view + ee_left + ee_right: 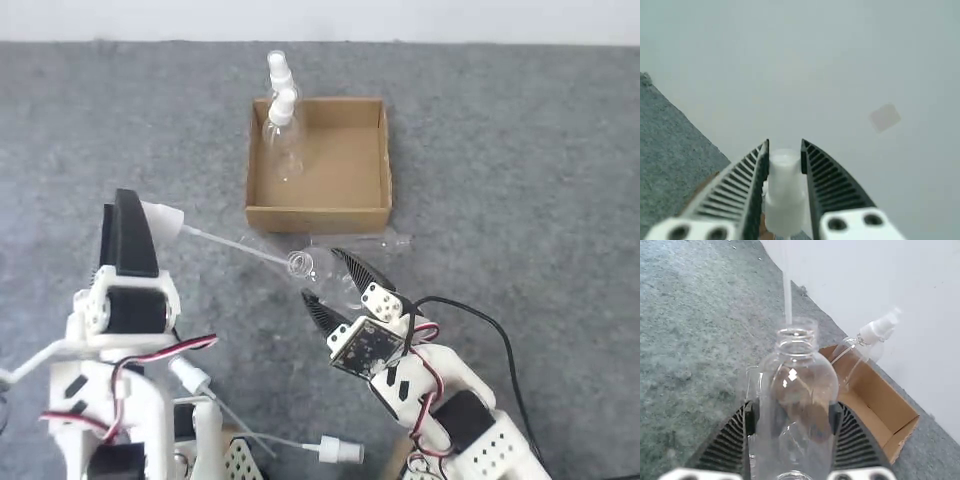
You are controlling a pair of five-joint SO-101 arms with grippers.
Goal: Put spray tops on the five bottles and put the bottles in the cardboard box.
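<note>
Looking at how this stuff will handle: the clear bottle (797,385) is empty thin plastic, so it's probably feather-light, slick and a bit squishy. The right gripper (792,407) is clamped across its body, just in front of the cardboard box (318,215), with the mouth turned toward the left arm. Mid-body seems a fair place to hold it, though too hard a squeeze could dent it.

The spray top (784,190) is small hard plastic, pinched by its head in the left gripper (785,145), well off the box's front-left corner. Its dip tube (235,246) looks thin and bendy. The tip sits right at the bottle's mouth, so it'll likely flex if it catches the rim.

The high view gives the whole line-up, tube to neck. It also shows a spare spray top (338,451) lying far in front of the box, and a capped bottle (283,140) inside the box at its back-left corner. The right wrist view shows the tube meeting the open neck close up, though it's hard to say if it's inside. The left wrist view confirms the pinch on the top.
</note>
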